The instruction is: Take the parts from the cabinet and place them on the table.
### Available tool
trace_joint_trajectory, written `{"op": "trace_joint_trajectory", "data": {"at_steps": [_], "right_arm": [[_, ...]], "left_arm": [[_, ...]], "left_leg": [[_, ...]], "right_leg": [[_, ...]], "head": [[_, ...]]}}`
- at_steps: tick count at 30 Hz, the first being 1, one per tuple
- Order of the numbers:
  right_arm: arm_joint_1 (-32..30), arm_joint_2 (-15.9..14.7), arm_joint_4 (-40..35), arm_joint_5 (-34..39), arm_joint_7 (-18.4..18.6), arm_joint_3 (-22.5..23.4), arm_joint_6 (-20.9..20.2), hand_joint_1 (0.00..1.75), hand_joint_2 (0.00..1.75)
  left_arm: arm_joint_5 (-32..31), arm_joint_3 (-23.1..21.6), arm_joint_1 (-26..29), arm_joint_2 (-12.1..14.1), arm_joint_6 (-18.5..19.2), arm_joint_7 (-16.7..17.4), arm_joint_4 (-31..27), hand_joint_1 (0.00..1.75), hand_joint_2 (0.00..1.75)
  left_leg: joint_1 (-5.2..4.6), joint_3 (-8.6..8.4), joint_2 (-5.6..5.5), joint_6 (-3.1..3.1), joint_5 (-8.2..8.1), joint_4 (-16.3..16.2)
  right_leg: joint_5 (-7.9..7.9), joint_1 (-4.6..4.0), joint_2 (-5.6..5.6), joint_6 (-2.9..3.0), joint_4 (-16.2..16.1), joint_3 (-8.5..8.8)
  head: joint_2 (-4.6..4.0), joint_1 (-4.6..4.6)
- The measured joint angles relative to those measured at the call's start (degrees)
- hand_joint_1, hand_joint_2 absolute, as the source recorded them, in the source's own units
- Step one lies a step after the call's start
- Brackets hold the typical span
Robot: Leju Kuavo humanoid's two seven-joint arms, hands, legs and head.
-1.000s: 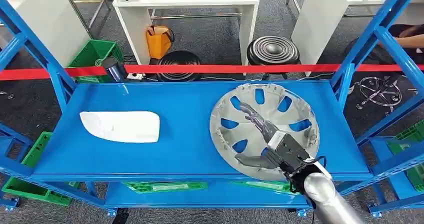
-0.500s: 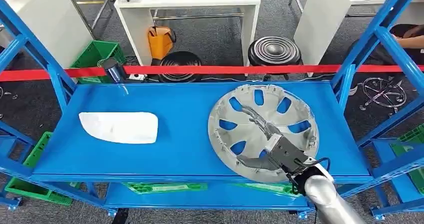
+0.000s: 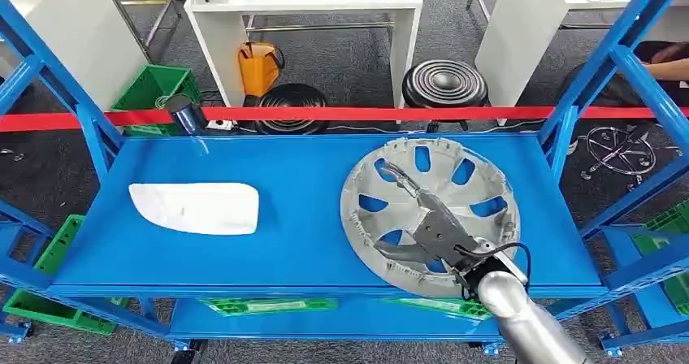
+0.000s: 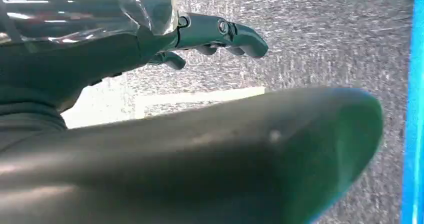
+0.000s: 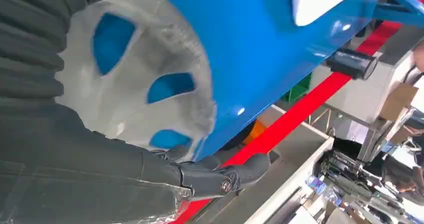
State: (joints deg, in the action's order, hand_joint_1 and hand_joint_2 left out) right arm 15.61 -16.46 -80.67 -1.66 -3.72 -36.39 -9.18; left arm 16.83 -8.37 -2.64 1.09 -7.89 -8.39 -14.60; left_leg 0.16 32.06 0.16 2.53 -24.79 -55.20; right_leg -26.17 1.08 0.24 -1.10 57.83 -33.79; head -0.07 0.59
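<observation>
The right hand point(image 3: 435, 232) lay spread flat across the grey hubcap point(image 3: 429, 211) on the blue shelf point(image 3: 301, 218), fingers apart, not really gripping it, white part point(image 3: 196, 207) well to the left.

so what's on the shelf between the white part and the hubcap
Nothing: in the head view the stretch of blue shelf between the white part and the hubcap is bare.

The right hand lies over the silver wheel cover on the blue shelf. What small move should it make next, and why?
Probably close the fingers on the wheel cover. The right hand lies spread across its face, fingers stretched toward the middle and thumb near the front rim, but no firm grip shows yet. The cover still lies flat on the blue shelf, so lifting now might let it slip.
</observation>
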Motion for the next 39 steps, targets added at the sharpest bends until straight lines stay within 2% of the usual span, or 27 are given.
{"op": "trace_joint_trajectory", "data": {"at_steps": [1,3,4,5,6,7,9,10,11,17,23,24,25,26,27,28,29,30,32,33,34,35,37,38,39], "right_arm": [[0.3,0.0,0.3,-0.2,0.0,-0.2,0.2,0.0,1.75],[0.6,0.1,1.1,-0.5,0.3,-0.4,0.3,0.0,1.75],[0.6,0.1,1.5,-0.9,0.6,-0.5,0.4,0.0,1.75],[0.6,0.1,1.9,-1.0,0.7,-0.7,0.5,0.0,1.75],[0.6,0.1,2.2,-1.3,0.9,-0.8,0.7,0.0,1.75],[0.6,0.1,2.5,-1.6,1.1,-0.9,0.9,0.0,1.75],[0.6,0.0,2.8,-2.6,1.6,-0.9,1.1,0.0,1.75],[0.6,0.1,2.9,-3.0,1.7,-0.9,1.1,0.0,1.75],[0.5,0.2,3.1,-3.4,2.0,-1.0,1.1,0.0,1.75],[0.5,0.2,3.1,-3.5,2.0,-1.0,1.1,0.0,1.75],[0.4,0.2,3.5,-4.0,2.3,-1.0,0.9,0.0,1.75],[0.4,0.2,3.5,-4.3,2.3,-1.2,0.5,0.0,1.75],[0.4,0.2,4.0,-4.2,2.3,-1.5,0.1,0.0,1.75],[0.2,0.2,4.2,-4.0,2.3,-1.7,0.2,0.0,1.75],[0.2,0.2,4.2,-4.0,2.3,-1.7,0.2,0.0,1.75],[0.2,0.2,4.2,-4.0,2.3,-1.7,0.3,0.0,1.75],[0.2,0.2,4.2,-4.0,2.3,-1.7,0.3,0.0,1.75],[0.1,0.2,4.2,-4.0,2.3,-1.7,0.3,0.0,1.75],[-0.1,0.2,4.1,-4.0,2.5,-1.7,0.4,0.0,1.75],[-0.1,0.2,3.9,-4.0,2.5,-1.7,0.4,0.0,1.75],[-0.1,0.1,3.8,-4.0,2.5,-1.5,0.5,0.0,1.75],[0.0,0.2,3.7,-4.0,2.5,-1.5,0.5,0.0,1.75],[-0.1,0.0,3.7,-4.1,2.8,-1.5,0.5,0.0,1.75],[-0.4,0.0,3.7,-4.1,2.9,-1.5,0.5,0.0,1.75],[-0.5,0.0,3.7,-4.1,3.0,-1.5,0.5,0.0,1.75]], "left_arm": [[0.1,0.0,0.0,0.0,0.0,0.0,0.0,0.0,0.0],[0.3,0.0,0.0,0.0,-0.1,0.0,0.0,0.0,0.0],[0.3,0.0,0.0,0.0,-0.1,0.0,0.1,0.0,0.0],[0.3,0.0,0.1,0.0,-0.1,0.0,0.1,0.0,0.0],[0.3,0.0,0.1,0.0,-0.2,0.1,0.1,0.0,0.0],[0.3,0.0,0.0,0.0,-0.2,0.2,0.1,0.0,0.0],[0.5,0.0,0.0,0.0,-0.3,0.5,0.1,0.0,0.0],[0.5,0.0,0.0,0.0,-0.4,0.7,0.1,0.0,0.0],[0.6,0.0,-0.1,0.3,-0.5,0.8,0.1,0.0,0.0],[0.6,0.0,-0.1,0.3,-0.5,0.9,0.1,0.0,0.0],[1.1,0.0,-0.1,0.3,-0.7,1.2,0.1,0.0,0.0],[1.5,0.0,-0.1,0.5,-0.8,1.2,0.1,0.0,0.0],[2.4,0.0,0.1,0.5,0.0,1.7,0.2,0.0,0.0],[3.1,0.0,0.1,0.3,0.7,2.0,0.2,0.0,0.0],[3.1,0.0,0.1,0.3,0.7,2.0,0.2,0.0,0.0],[3.1,0.0,0.0,0.4,0.6,2.0,0.2,0.0,0.0],[3.1,-0.1,0.0,0.5,0.5,2.0,0.2,0.0,0.0],[3.1,-0.1,-0.1,0.4,0.4,1.9,0.2,0.0,0.0],[3.1,-0.2,-0.1,0.6,0.1,2.0,0.2,0.0,0.0],[3.1,-0.3,-0.1,0.6,0.0,2.0,0.2,0.0,0.0],[3.1,-0.5,-0.2,0.5,-0.1,2.0,0.2,0.0,0.0],[3.1,-0.6,-0.3,0.3,-0.2,2.0,0.2,0.0,0.0],[3.1,-0.9,-0.3,0.2,-0.3,2.0,0.2,0.0,0.0],[3.1,-0.9,-0.3,0.2,-0.3,2.0,0.2,0.0,0.0],[3.1,-1.0,-0.2,0.2,-0.3,2.0,0.2,0.0,0.0]], "left_leg": [[-0.09,-0.17,-0.03,0.41,0.24,0.4],[-0.19,-0.1,-0.1,0.47,0.25,0.3],[-0.27,-0.04,-0.13,0.47,0.23,0.3],[-0.32,0.05,-0.2,0.47,0.23,0.3],[-0.32,0.04,-0.24,0.42,0.19,0.2],[-0.31,0.03,-0.3,0.3,0.11,0.1],[-0.15,0.12,-0.47,-0.3,-0.47,-0.9],[-0.19,0.31,-0.48,-0.69,-0.85,-1.4],[-0.62,0.72,-0.49,-1.04,-1.23,-2.2],[-0.61,0.76,-0.45,-1.07,-1.23,-2.3],[-0.5,0.9,-0.44,-1.16,-1.21,-2.4],[-0.02,2.86,-0.37,-2.4,-4.8,-7.2],[0.32,9.12,-0.23,-3.05,-10.17,-20.3],[0.35,5.76,-0.25,-2.25,-5.75,-13.8],[0.12,2.52,-0.36,-1.53,-2.97,-7.7],[-0.21,0.29,-0.45,-0.63,-1.88,-3.3],[-0.35,-0.08,-0.15,-0.48,-2.49,-2.8],[-0.73,0.13,-0.09,-0.29,-2.3,-2.6],[-1.02,0.23,-0.1,0.07,-2.14,-2.5],[-1.02,-0.18,-0.06,0.51,-1.51,-1.4],[-0.31,-0.91,0.27,0.35,-0.63,-0.1],[-0.36,-0.98,0.22,0.92,-0.21,0.5],[-0.43,-0.67,0.26,0.84,-0.09,0.5],[-0.5,-0.55,0.24,0.83,-0.07,0.5],[-0.51,-0.49,0.22,0.77,-0.04,0.4]], "right_leg": [[-0.99,-0.12,0.01,0.14,1.7,-0.84],[-4.74,0.0,-0.01,0.51,10.6,-5.03],[-6.12,-0.01,0.0,0.49,14.7,-7.05],[-6.69,0.0,-0.01,0.16,17.5,-8.61],[-6.11,0.06,-0.01,-0.28,16.9,-8.49],[-4.59,0.15,-0.02,-0.92,13.8,-7.0],[-0.05,0.44,-0.26,-2.16,1.9,-1.0],[-0.32,0.37,-0.45,-1.4,0.5,-0.35],[0.06,0.28,-0.25,-1.02,0.0,-0.1],[0.05,0.27,-0.19,-0.86,0.1,-0.13],[-0.02,0.0,-0.1,0.07,0.8,-0.45],[-0.02,0.69,0.0,0.91,0.7,-0.13],[0.13,0.46,-0.05,1.07,0.7,-0.28],[0.14,0.08,0.08,1.05,0.7,-0.11],[0.12,-0.08,0.24,1.05,0.7,0.02],[0.12,0.19,0.24,1.05,0.6,0.04],[0.2,-0.42,0.23,0.92,0.6,-0.15],[0.24,-0.03,0.17,0.84,0.6,-0.29],[0.6,0.11,0.09,0.26,0.2,-0.19],[0.86,-0.25,0.1,-0.16,-0.4,0.06],[0.2,-0.15,-0.01,0.03,0.7,-0.61],[-1.35,-0.3,0.0,0.36,3.1,-1.76],[-5.32,-0.12,-0.01,0.71,12.4,-5.91],[-6.66,-0.04,-0.01,0.6,16.3,-7.62],[-6.89,-0.02,-0.02,0.18,18.0,-8.33]], "head": [[0.0,-0.07],[0.0,-0.15],[0.0,-0.15],[0.0,-0.17],[0.0,-0.15],[0.0,-0.17],[0.0,-0.17],[0.0,-0.13],[0.0,-0.24],[0.0,-0.22],[0.0,-0.04],[0.0,0.18],[0.0,0.18],[0.0,0.18],[0.0,0.18],[0.0,0.15],[0.0,0.0],[0.0,0.11],[0.0,0.13],[0.0,0.11],[0.0,0.09],[0.0,-0.04],[0.0,-0.15],[0.0,-0.13],[0.0,-0.15]]}}
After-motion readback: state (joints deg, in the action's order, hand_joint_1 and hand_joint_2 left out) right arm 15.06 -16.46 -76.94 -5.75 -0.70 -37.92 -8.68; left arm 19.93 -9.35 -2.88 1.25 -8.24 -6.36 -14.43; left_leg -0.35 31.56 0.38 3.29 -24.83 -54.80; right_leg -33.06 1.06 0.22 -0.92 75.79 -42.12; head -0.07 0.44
